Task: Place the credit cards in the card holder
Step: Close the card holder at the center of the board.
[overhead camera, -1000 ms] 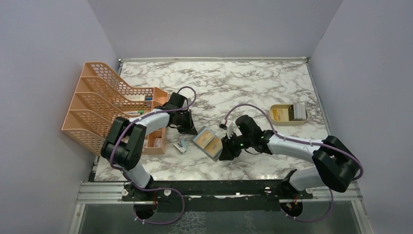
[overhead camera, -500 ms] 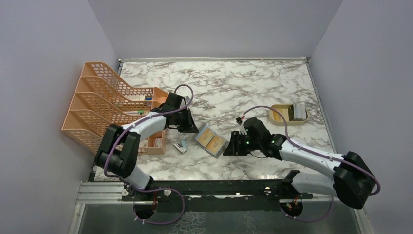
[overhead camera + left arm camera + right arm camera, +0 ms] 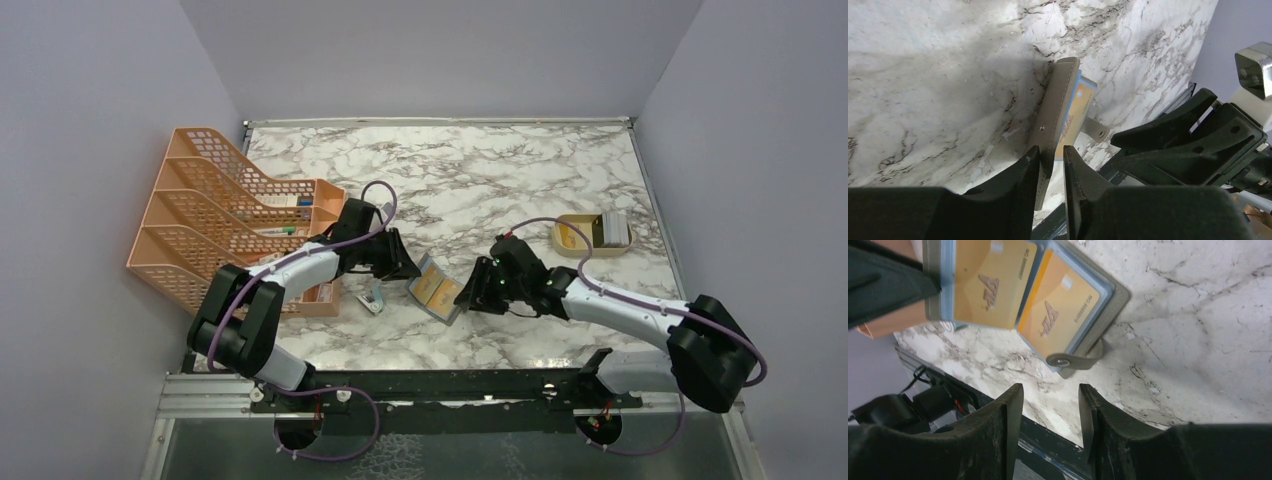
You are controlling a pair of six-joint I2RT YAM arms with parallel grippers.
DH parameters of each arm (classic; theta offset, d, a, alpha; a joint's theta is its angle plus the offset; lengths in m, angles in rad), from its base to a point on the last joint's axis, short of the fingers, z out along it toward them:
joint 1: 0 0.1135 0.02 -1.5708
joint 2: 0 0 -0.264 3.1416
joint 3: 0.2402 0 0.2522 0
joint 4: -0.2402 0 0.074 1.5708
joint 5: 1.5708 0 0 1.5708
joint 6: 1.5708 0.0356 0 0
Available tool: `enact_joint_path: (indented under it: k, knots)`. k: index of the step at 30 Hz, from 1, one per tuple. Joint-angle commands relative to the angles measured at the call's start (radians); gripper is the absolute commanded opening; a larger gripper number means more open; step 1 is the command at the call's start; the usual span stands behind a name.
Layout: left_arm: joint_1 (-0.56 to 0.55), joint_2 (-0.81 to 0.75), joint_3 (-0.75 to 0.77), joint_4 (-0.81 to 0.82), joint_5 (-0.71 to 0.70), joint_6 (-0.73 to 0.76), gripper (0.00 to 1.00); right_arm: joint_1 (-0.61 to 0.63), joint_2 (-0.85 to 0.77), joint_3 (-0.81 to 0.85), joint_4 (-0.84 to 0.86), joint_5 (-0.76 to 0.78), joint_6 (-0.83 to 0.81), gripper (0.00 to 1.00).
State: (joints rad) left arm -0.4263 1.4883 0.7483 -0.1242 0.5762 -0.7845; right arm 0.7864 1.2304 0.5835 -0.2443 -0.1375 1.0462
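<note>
Glossy plastic credit cards [image 3: 1020,292] in matt grey leather-like card holder [image 3: 1108,307]

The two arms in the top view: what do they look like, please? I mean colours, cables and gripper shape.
Both arms have white link shells with black joints and black bases. A thin purple cable loops along each arm. The left gripper and right gripper are black, each with two flat, tapered fingers. A small green light shows near the right wrist.

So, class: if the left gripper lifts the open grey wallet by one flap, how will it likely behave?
The wallet would probably hinge at its fold, the free half sagging. The cards sit in pockets, likely stiffening each half. Its thin flap between the left gripper fingers looks smooth, so it may slip.
</note>
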Motion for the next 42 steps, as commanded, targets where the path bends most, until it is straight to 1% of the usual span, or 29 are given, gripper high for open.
enact_joint_path:
  k: [1,10,15,23,29,32,38,42]
  knots:
    - [-0.015,-0.035,-0.014,0.053,0.048,-0.03,0.27,0.006,0.069,0.091,-0.056,0.084,0.061,0.46]
    - [-0.037,-0.054,-0.02,0.067,0.048,-0.046,0.32,0.006,0.182,0.157,-0.129,0.117,0.06,0.48]
    - [-0.058,-0.063,-0.019,0.081,0.049,-0.061,0.35,0.005,0.179,0.162,-0.166,0.149,0.045,0.46]
    - [-0.119,-0.047,-0.03,0.14,0.062,-0.112,0.36,0.006,0.126,0.091,-0.147,0.153,0.016,0.28]
    - [-0.169,-0.015,-0.029,0.184,0.044,-0.131,0.36,0.005,0.077,0.03,-0.119,0.155,-0.019,0.23]
    - [-0.187,0.018,-0.029,0.201,0.04,-0.133,0.37,0.006,0.069,0.011,-0.109,0.152,-0.029,0.17]
    - [-0.193,0.043,-0.02,0.201,0.001,-0.102,0.36,0.006,0.046,0.003,-0.113,0.182,-0.06,0.01]
    - [-0.196,0.062,-0.008,0.202,0.004,-0.093,0.36,0.005,0.018,0.005,-0.114,0.225,-0.085,0.01]
